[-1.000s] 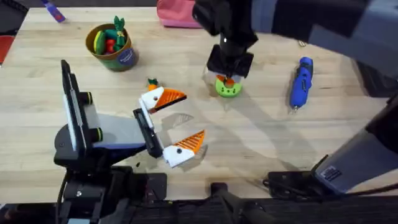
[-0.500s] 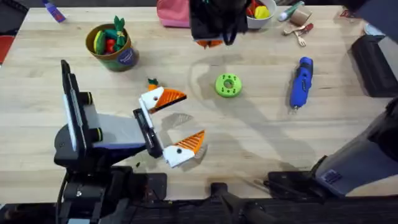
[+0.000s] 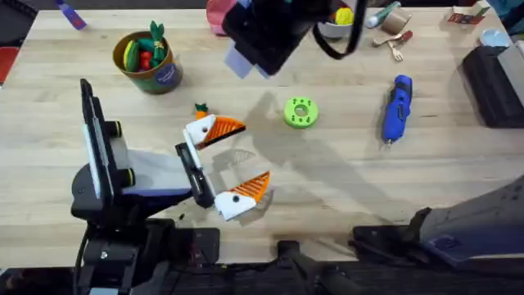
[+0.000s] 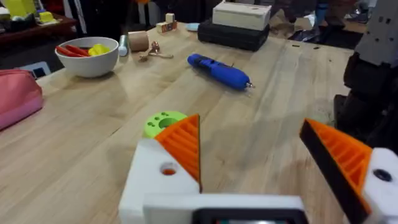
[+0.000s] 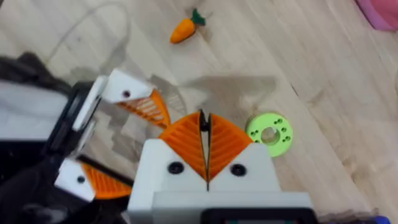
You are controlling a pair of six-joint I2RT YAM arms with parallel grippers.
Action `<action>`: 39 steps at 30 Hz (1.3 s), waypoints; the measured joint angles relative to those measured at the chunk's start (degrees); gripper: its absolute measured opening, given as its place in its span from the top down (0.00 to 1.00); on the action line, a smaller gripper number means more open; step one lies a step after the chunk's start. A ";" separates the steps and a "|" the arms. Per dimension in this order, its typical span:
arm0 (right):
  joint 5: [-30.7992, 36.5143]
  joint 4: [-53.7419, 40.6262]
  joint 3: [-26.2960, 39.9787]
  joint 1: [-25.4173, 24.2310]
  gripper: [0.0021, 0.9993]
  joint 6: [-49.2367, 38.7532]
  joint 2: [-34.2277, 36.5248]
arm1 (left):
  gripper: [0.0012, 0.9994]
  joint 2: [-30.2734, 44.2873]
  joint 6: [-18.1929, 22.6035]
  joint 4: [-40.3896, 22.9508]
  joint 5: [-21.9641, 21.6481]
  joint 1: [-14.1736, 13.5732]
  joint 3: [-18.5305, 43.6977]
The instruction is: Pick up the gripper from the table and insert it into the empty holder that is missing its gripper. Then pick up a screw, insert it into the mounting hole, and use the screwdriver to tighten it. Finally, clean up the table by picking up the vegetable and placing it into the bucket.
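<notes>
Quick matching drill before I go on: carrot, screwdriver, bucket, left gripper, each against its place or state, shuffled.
1. carrot
2. screwdriver
3. bucket
4. left gripper

A. lies on the table right of the green disc
B. open
C. holds toy vegetables
D. lies on the table close to a white finger mount

Pairs: 1-D, 2-A, 3-C, 4-B

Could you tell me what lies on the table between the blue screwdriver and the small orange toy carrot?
In the overhead view, a green ring-shaped disc sits between the blue pen-shaped screwdriver and the small orange toy carrot.
</notes>
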 joint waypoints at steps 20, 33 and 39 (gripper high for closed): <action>-1.18 -10.51 12.84 6.81 1.00 -11.90 5.76 | 0.01 0.00 0.00 0.00 0.00 0.00 0.00; -1.16 -10.62 12.84 8.40 1.00 -20.56 11.38 | 0.01 0.00 0.00 0.00 0.00 0.00 0.00; -1.18 -10.94 12.84 9.54 1.00 -21.95 13.16 | 0.01 0.00 0.00 0.00 0.00 0.00 0.00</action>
